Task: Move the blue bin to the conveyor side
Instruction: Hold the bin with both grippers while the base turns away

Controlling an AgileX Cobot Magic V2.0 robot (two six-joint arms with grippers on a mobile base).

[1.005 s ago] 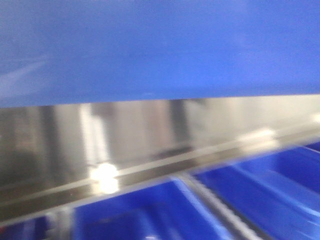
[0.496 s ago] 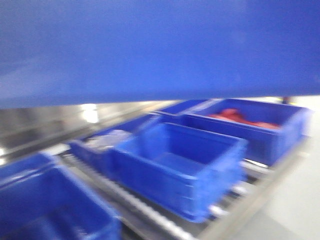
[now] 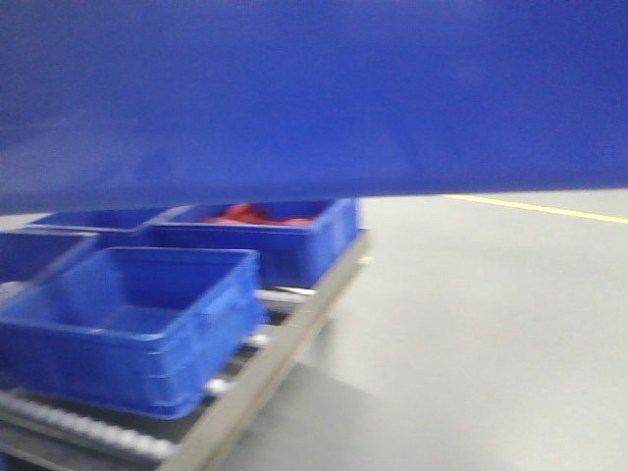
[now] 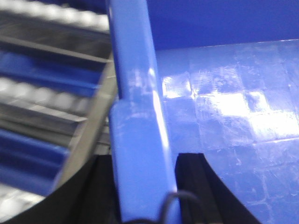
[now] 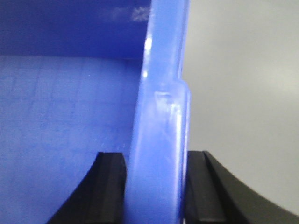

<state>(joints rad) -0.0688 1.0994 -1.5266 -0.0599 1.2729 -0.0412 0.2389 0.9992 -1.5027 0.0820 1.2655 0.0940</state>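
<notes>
The blue bin [image 3: 314,98] fills the top of the front view and appears to be carried in the air, its glossy wall close to the camera. Below it lie grey floor [image 3: 491,324] and a roller rack [image 3: 289,353] holding ribbed blue crates [image 3: 128,324]. No conveyor belt shows, so the lift looks done, while the carry and set-down remain. The left gripper [image 4: 145,186] and right gripper [image 5: 156,186] each have jaws clenched on the bin's rim, at opposite sides.

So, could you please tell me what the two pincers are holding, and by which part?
The blue bin: left pincer and right pincer each clamp its rim.
</notes>
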